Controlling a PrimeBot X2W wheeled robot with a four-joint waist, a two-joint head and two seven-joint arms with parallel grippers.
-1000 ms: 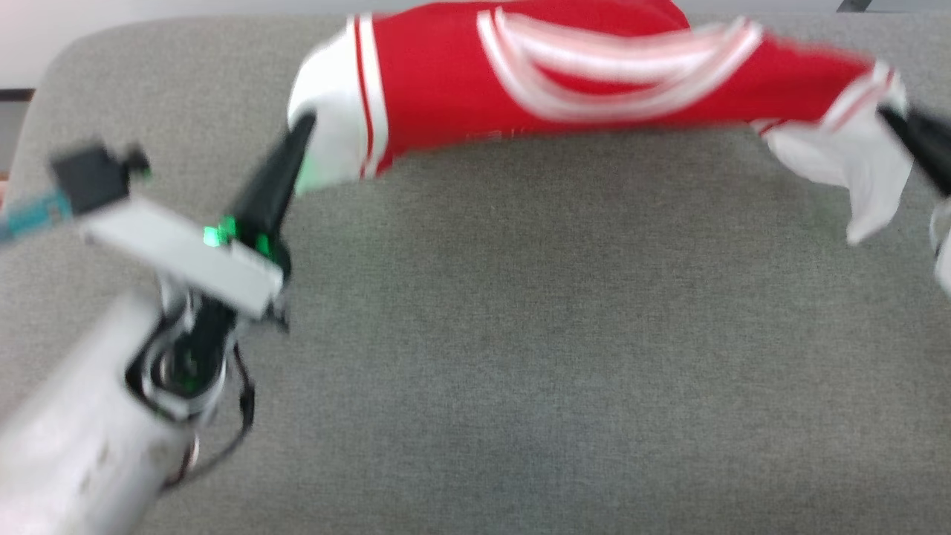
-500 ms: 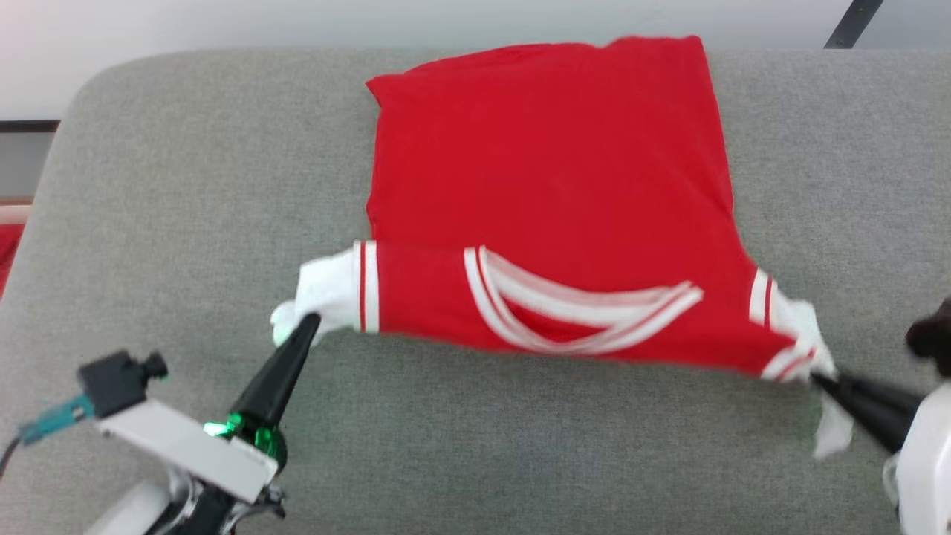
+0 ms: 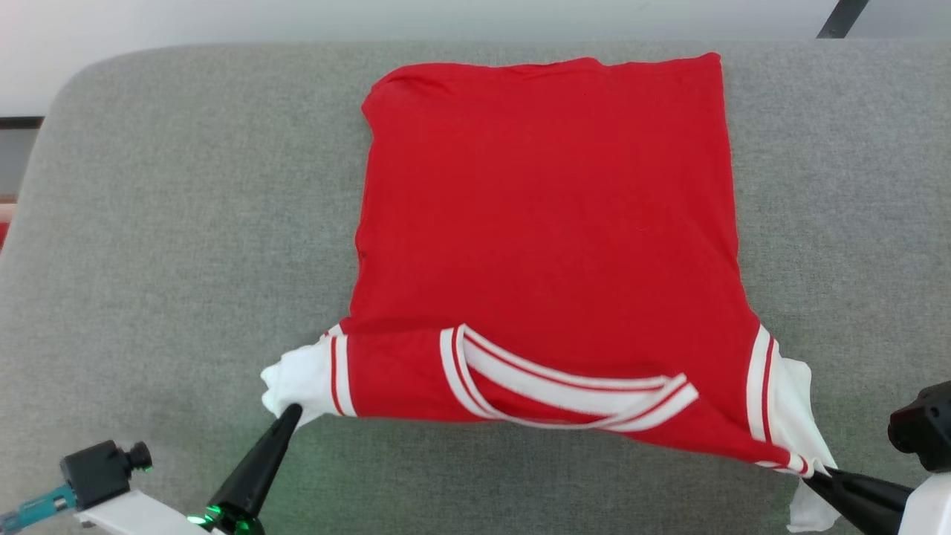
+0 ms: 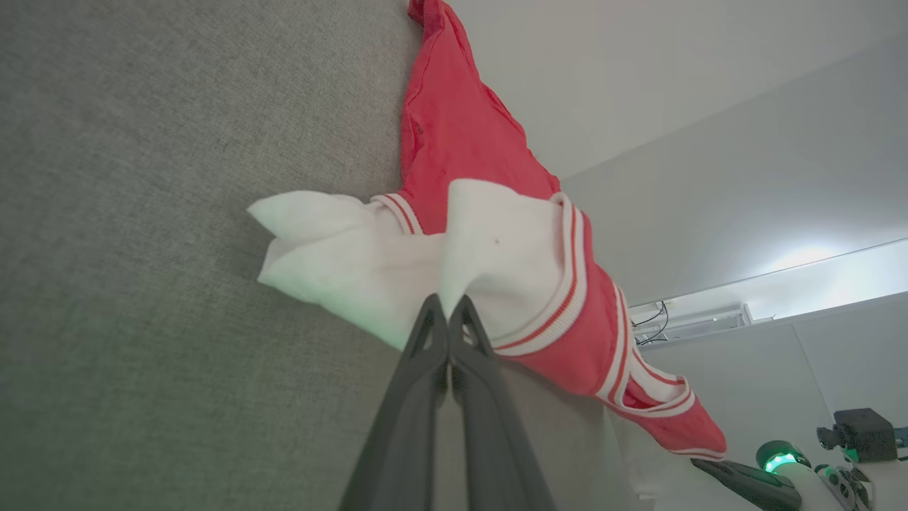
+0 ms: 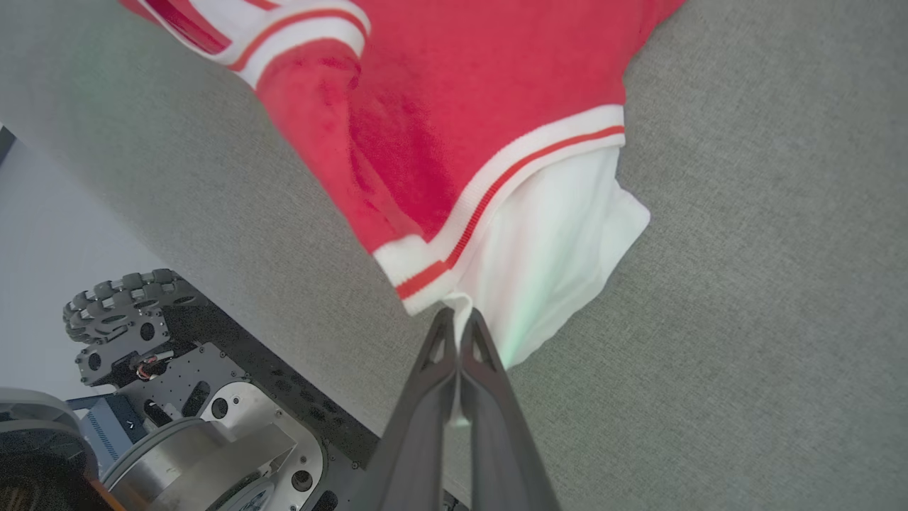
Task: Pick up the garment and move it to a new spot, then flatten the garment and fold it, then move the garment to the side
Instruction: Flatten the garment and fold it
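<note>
The red garment (image 3: 550,223) with white sleeves lies spread across the grey cushion (image 3: 186,223), its hem at the far side and its striped collar (image 3: 565,379) toward me. My left gripper (image 3: 291,413) is shut on the white left sleeve (image 4: 355,248) and holds it slightly off the cushion. My right gripper (image 3: 811,475) is shut on the white right sleeve (image 5: 553,262) near the cushion's front edge. In the left wrist view the garment (image 4: 461,142) stretches away from my left gripper (image 4: 447,305). In the right wrist view my right gripper (image 5: 457,319) pinches the sleeve's edge.
The cushion's front edge (image 5: 213,234) runs close to my right gripper, with the robot's wheeled base (image 5: 142,341) below it. A pale wall (image 3: 223,22) lies behind the cushion. A dark leg (image 3: 839,18) stands at the far right.
Both grippers pulled the sleeves toward me, laying the garment's body out flat on the cushion. The camera also shifted between frames.
</note>
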